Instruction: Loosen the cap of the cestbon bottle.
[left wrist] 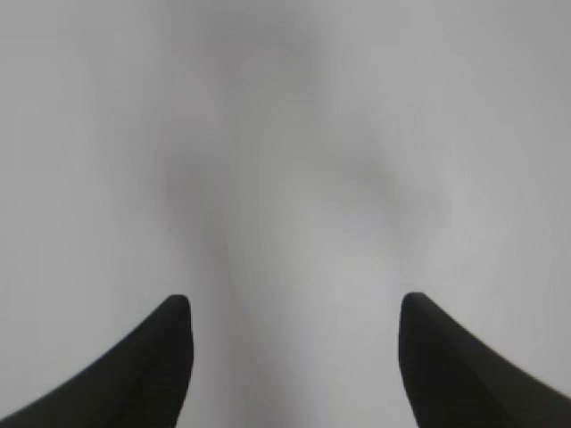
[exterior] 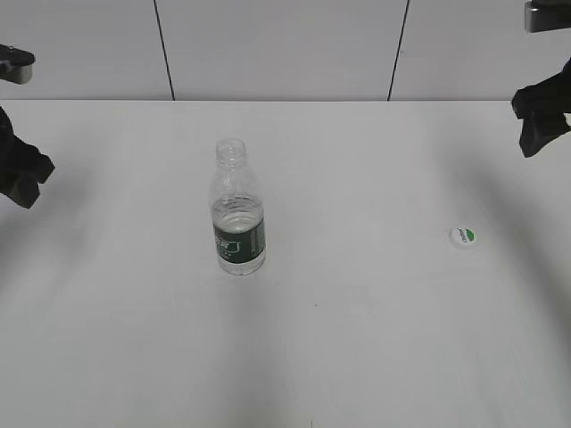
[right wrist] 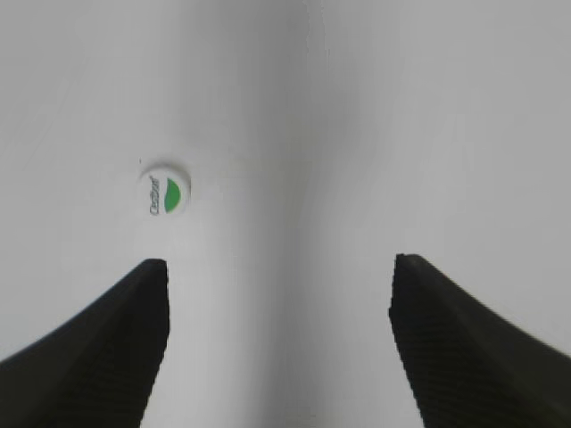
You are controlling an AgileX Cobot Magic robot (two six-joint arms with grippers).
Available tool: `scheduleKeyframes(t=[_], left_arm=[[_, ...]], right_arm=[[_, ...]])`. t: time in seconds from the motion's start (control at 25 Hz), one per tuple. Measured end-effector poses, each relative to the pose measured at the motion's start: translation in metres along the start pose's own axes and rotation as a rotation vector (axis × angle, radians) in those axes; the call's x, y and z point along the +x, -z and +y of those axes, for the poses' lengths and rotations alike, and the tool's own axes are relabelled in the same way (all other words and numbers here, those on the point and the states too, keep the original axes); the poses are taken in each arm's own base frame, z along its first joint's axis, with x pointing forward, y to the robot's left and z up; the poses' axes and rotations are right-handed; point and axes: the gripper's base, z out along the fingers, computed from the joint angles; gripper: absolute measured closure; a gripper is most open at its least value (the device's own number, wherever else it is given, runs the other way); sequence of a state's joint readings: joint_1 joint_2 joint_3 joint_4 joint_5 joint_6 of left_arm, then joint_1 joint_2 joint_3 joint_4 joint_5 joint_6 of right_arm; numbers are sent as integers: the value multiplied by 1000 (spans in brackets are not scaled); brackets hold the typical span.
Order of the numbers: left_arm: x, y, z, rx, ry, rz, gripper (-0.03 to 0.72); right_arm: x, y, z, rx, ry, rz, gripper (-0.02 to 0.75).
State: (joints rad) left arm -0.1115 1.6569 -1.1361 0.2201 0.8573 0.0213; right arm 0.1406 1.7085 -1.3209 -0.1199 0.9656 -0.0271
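1. Exterior view: the cestbon bottle (exterior: 239,209) stands upright on the white table (exterior: 357,339). It is clear ribbed plastic with a dark green label band around its lower body and some water inside, up to about the top of the label. Its threaded neck is open. The cap (exterior: 462,236), a small white disc with a green mark on top, lies flat on the table well to the right of the bottle. The left gripper (exterior: 20,174) hangs at the frame edge far left of the bottle; the right gripper (exterior: 541,120) hangs far right of it, beyond and above the cap. Behind the bottle is a pale panelled wall (exterior: 277,45) with dark seams.

2. Left wrist view: two dark, matte, tapered fingers (left wrist: 152,374) spread wide over blurred white tabletop, nothing between them. The bottle is out of frame.

3. Right wrist view: dark fingers (right wrist: 464,348) with a fine ridged texture, spread wide, empty. The cap (right wrist: 166,188) lies on the table ahead of the left-hand finger, apart from it, green half-moon and tiny lettering facing up.
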Motion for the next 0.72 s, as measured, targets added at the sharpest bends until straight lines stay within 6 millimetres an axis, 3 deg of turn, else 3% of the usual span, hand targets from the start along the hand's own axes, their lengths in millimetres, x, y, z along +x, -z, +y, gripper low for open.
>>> scheduleKeyframes(t=[0.24,0.48,0.72], left_arm=[[16,22,-3,56,30,107,249],[36,65,-2,80,65,59,249],[90,95,-8,96,87,-20,252]], right_arm=[[20,43,-1,-21,18,79,145],[37,94,1,-70,2,-33,145],[73,141,3,-90,-13,-165,145]])
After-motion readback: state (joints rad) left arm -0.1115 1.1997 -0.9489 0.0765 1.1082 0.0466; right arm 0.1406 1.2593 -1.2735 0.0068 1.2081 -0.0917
